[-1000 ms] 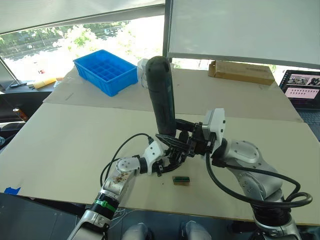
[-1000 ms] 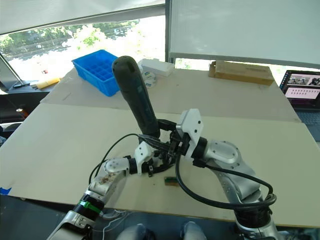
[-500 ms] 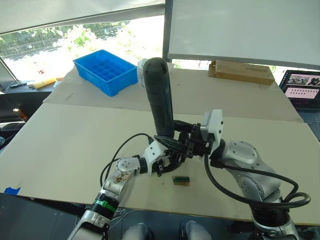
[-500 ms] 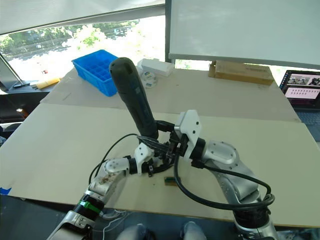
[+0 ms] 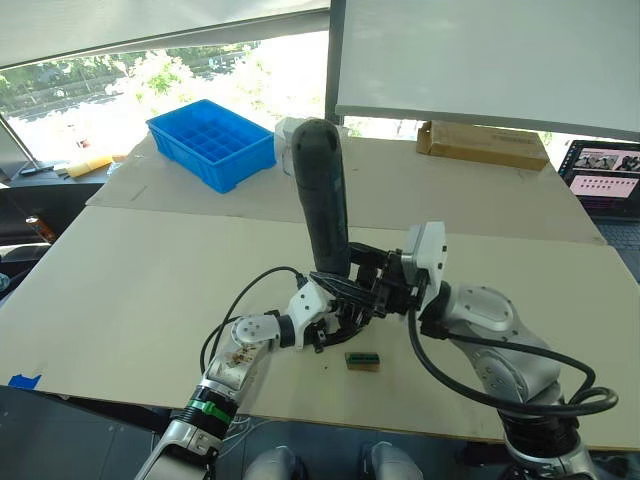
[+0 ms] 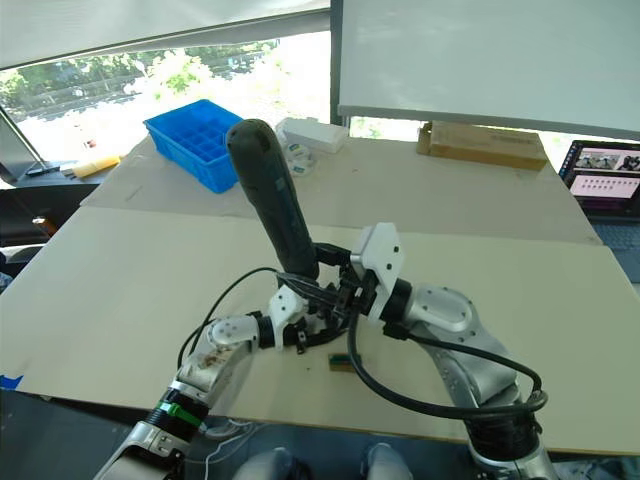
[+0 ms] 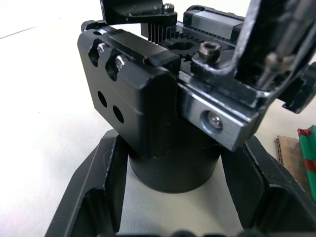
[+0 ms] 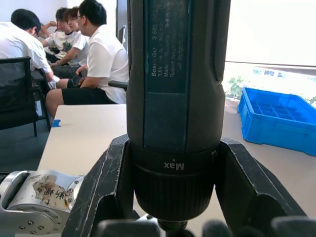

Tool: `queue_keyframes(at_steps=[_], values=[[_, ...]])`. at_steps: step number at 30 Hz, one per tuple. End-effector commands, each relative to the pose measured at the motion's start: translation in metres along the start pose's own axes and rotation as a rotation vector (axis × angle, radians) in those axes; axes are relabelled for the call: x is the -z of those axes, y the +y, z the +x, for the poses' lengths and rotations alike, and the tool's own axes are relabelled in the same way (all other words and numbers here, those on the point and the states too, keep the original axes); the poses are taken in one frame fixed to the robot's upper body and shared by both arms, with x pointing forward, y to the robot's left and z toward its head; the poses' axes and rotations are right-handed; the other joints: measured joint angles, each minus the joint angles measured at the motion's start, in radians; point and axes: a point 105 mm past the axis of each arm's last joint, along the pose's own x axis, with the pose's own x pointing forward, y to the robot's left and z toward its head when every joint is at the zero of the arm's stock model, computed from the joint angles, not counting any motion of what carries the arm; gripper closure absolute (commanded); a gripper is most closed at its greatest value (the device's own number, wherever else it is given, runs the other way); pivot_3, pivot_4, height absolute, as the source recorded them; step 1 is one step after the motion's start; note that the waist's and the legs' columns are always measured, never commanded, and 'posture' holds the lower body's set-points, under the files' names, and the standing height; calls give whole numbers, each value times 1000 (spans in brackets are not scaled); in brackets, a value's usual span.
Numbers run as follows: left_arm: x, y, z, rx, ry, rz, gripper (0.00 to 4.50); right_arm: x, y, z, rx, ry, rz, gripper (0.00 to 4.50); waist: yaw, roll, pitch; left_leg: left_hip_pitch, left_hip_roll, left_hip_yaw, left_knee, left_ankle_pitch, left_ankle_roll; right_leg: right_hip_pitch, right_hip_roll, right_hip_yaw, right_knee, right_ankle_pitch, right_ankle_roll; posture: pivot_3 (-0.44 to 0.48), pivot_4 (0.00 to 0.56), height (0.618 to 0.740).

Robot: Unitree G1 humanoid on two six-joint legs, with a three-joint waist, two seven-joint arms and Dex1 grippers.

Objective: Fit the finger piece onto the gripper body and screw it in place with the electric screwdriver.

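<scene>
The gripper body (image 7: 173, 163), a black block on a round base, stands on the table with my left gripper (image 5: 335, 315) shut around the base. A black finger piece (image 7: 133, 94) with two screw heads sits on the body's toothed rail. The electric screwdriver (image 5: 325, 200) stands almost upright, leaning slightly away. My right gripper (image 5: 365, 280) is shut on its lower end (image 8: 175, 168). The thin metal bit (image 7: 276, 54) comes down onto the top of the body beside a silver bracket.
A small tan-and-green block (image 5: 362, 360) lies just in front of the grippers, near the front edge. A blue compartment bin (image 5: 212, 142), a white box (image 6: 312, 133), a cardboard box (image 5: 482, 143) and a laptop (image 5: 603, 175) sit at the back. People sit beyond (image 8: 98, 54).
The screwdriver's top has swayed a little left and back again. Both grips and the gripper body stay where they were.
</scene>
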Motion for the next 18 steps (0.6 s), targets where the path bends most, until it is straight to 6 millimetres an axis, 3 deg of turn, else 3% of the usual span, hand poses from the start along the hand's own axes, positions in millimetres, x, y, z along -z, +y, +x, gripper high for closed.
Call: queue_keyframes(at_steps=[1,11,18], values=[[18,-12,3,33,54,-62,2236,-3,-7,-7,40,-17,-20,2609,0,0,0,0,0,0,0,0,0,0,0,0,0,0,0,0,150,740],[18,-12,4,37,55,-65,2236,14,-18,-17,145,-9,46,2609,1,0,0,1,0,-1,0,0,0,2,-2,0,0,0,0,0,150,740],[18,-12,4,40,57,-64,2236,22,-12,-15,115,14,41,2609,0,0,0,4,0,-2,0,0,0,5,-5,1,-1,-1,0,0,150,740]])
